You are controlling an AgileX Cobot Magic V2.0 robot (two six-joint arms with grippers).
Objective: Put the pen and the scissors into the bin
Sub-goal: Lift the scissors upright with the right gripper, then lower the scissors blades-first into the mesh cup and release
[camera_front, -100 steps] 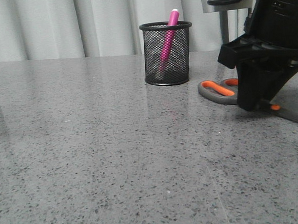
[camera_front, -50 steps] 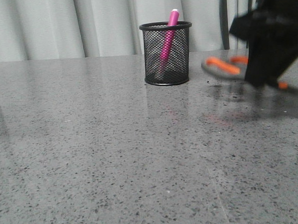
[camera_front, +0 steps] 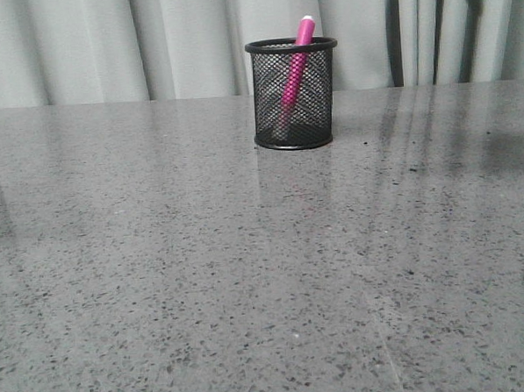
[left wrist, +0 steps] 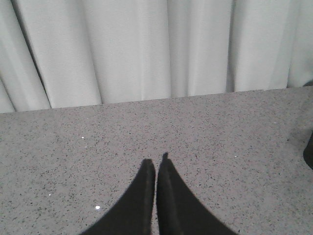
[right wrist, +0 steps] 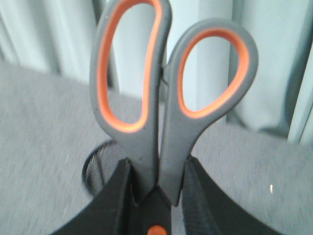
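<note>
A: Right arm has the grey-handled, orange-lined scissors (right wrist: pixel 166 112) clamped near the pivot, black fingers (right wrist: pixel 195 205) pressed in on both sides of the handle necks. Loops point away from the wrist, so the long axis runs straight out along the gripper.

B: And the black wire-mesh cup (camera_front: pixel 293 93)?

A: In the right wrist view its rim (right wrist: pixel 100 169) peeks out just behind the handles, off to one side, not in line yet. From the front it stands alone on the speckled grey desk (camera_front: pixel 205 278), the magenta marker with the whitish cap (camera_front: pixel 294 76) already leaning inside. The right arm is out of that frame.

B: Left arm?

A: Its fingers (left wrist: pixel 155 183) are pressed together, holding nothing, the cup's edge just showing at the right of its view. I'd say the right arm finishes this.
</note>
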